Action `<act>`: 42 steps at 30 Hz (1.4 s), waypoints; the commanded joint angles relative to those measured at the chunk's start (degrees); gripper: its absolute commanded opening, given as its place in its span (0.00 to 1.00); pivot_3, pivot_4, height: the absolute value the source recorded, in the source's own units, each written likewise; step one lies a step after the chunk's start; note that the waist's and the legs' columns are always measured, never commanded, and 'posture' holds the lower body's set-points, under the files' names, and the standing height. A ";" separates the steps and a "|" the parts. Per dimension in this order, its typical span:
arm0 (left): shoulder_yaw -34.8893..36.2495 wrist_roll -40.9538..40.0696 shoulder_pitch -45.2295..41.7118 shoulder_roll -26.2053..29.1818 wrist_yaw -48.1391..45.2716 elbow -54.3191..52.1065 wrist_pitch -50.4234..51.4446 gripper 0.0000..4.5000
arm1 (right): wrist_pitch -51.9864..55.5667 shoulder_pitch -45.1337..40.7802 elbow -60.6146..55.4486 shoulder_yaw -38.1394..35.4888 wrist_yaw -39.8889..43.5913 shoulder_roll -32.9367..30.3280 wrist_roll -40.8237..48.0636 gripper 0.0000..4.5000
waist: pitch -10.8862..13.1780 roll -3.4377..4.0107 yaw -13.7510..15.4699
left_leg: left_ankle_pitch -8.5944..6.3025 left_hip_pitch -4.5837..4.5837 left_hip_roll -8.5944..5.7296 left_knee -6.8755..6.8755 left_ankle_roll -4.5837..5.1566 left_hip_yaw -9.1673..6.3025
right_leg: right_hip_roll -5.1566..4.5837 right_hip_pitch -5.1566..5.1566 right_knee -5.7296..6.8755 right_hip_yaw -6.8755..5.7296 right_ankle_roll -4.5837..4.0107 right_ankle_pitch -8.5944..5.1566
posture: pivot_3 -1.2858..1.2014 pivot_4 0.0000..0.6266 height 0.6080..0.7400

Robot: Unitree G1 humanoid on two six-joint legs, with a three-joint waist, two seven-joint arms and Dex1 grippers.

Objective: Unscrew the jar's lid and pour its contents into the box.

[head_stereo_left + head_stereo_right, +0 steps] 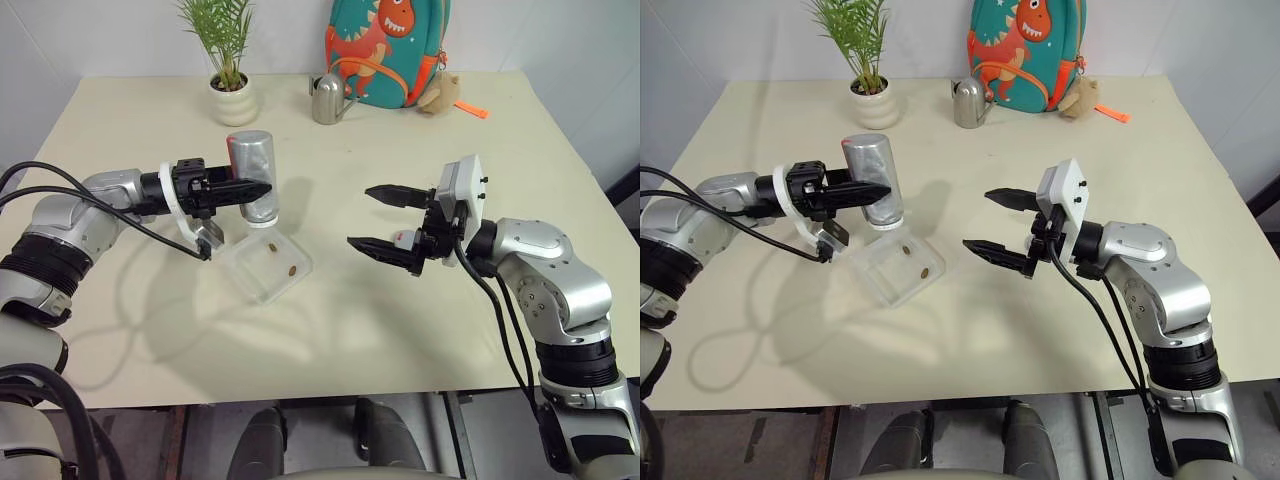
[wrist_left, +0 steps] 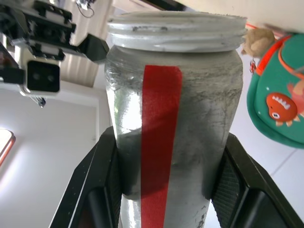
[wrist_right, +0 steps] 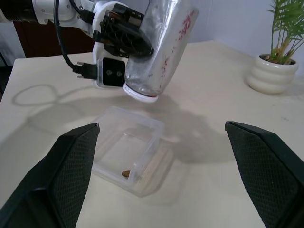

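Spread wide, right pincer [image 1: 385,222] waits beside the box [image 1: 267,266]. Left pincer [image 1: 248,190] pinches the upended jar [image 1: 255,170] above it; beans [image 1: 292,269] already inside. Next: righting the jar.

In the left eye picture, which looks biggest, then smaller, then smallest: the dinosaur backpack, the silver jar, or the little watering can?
1. Dinosaur backpack, though the picture's top crops it.
2. Silver jar, nearer the camera.
3. Watering can.

left claw [image 1: 878,190] gripping jar [image 1: 872,178], above box [image 1: 897,268]
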 commanded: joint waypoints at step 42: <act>68.51 -131.69 30.92 -17.25 -92.43 13.06 5.00 0.45 | -5.53 -4.55 4.97 3.60 7.71 -0.29 -3.92 0.99 | -0.18 -0.29 -0.16 | 0.03 0.35 0.01 0.32 -0.02 0.15 | 0.05 0.17 0.37 0.30 -0.11 0.05 | 0.52 0.24 1.00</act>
